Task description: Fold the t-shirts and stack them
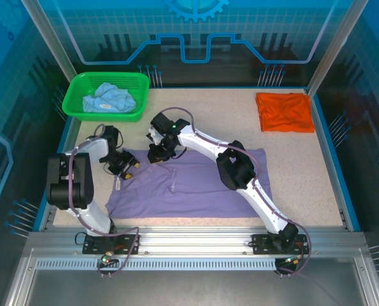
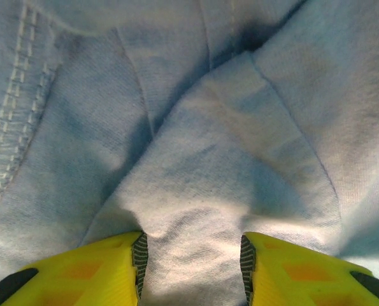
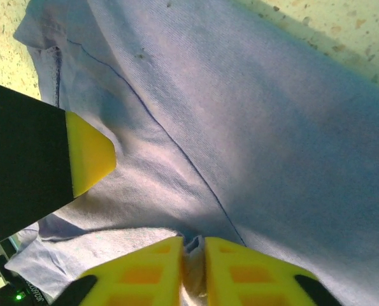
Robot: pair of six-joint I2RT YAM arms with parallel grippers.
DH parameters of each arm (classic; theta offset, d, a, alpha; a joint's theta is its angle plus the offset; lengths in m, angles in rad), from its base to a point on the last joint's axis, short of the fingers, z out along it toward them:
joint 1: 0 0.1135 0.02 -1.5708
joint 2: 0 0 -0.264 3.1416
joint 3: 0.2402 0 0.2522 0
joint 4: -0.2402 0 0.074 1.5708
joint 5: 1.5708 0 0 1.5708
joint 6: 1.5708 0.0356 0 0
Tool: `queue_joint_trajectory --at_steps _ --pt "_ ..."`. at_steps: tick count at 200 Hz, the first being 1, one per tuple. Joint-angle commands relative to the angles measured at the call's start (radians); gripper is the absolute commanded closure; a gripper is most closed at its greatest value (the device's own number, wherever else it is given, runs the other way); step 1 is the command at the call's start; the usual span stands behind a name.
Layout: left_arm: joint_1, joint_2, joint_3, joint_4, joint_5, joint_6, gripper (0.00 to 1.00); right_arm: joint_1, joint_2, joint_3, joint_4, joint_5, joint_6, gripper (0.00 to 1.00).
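Beyond our left fingers (image 1: 127, 167), the green basket (image 1: 71, 102) holds a crumpled light blue shirt (image 1: 109, 99). Those fingers stand apart on the lavender shirt (image 1: 189, 185) spread on the bench (image 1: 304, 166); our right fingers (image 1: 158, 154) clamp its cloth.

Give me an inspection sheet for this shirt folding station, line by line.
Surface: speckled beige table.
Job's things: lavender shirt spread out by the arms; orange shirt roughly folded, far right; light blue shirt crumpled in green basket.
Clutter: nothing seen.
Grippers: right gripper pinches a fold of the lavender shirt; left gripper is on the same shirt, cloth between its spread fingers, grip unclear.
Cables: cable loops hang at the arm bases.
Surroundings: blue panel walls; aluminium rail in front.
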Motion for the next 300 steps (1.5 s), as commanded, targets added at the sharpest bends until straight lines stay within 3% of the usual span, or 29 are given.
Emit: queue_joint_trajectory --at_steps 1,69,154,224,300 --pt "0.004 0.019 0.019 -0.018 -0.009 0.023 0.54 0.017 0.024 0.027 -0.029 -0.03 -0.006 0.89" --pt "0.004 0.017 0.018 -0.022 -0.022 0.026 0.54 0.05 -0.114 -0.124 0.021 -0.059 -0.106 1.0" --pt "0.004 0.024 0.026 -0.029 -0.04 0.033 0.53 0.093 -0.33 -0.421 0.113 -0.087 -0.189 0.99" --pt "0.004 0.023 0.035 -0.033 -0.04 0.038 0.53 0.101 -0.383 -0.578 0.131 -0.096 -0.245 0.91" --pt "0.004 0.04 0.062 -0.043 -0.057 0.053 0.53 0.097 -0.464 -0.697 0.177 -0.115 -0.248 0.95"
